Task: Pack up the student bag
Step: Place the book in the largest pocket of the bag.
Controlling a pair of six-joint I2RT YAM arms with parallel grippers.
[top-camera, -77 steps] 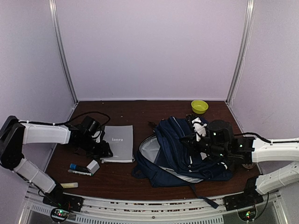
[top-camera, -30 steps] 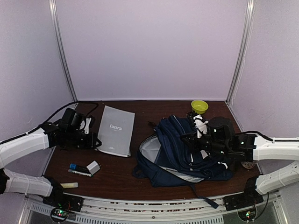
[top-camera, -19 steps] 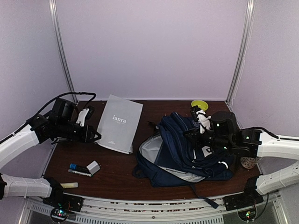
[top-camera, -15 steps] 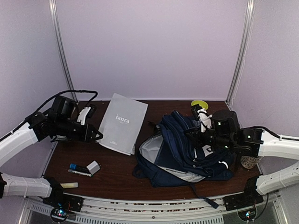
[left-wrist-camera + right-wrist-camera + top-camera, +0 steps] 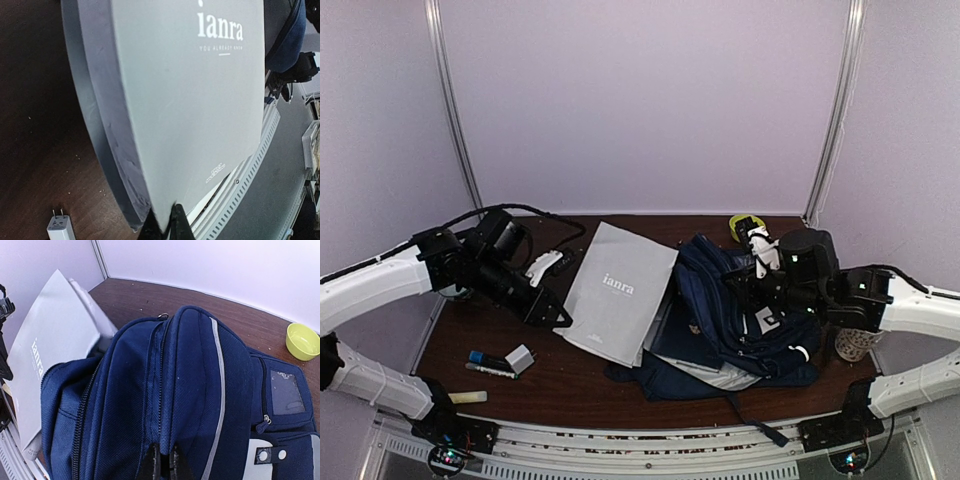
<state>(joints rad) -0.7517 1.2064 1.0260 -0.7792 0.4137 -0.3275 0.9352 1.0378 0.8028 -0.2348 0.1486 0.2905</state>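
Observation:
The navy student bag (image 5: 740, 320) lies at the table's right of centre, its top flap lifted. My right gripper (image 5: 162, 462) is shut on a fold of the bag's fabric (image 5: 185, 390) and holds it up. My left gripper (image 5: 166, 227) is shut on the bottom corner of a grey book (image 5: 190, 110) printed "ianra". The book (image 5: 620, 290) hangs tilted above the table, its far edge at the bag's open mouth. In the right wrist view the book (image 5: 47, 355) rests against the bag's left side.
A white charger block (image 5: 520, 357), a blue-capped marker (image 5: 485, 360) and a pale stick (image 5: 467, 397) lie at the front left. A yellow-green bowl (image 5: 303, 341) sits at the back right. A cable trails behind the left arm.
My left gripper has carried the grey book rightward from the table's left side to the bag's opening. My right gripper has lifted the bag's flap slightly higher.

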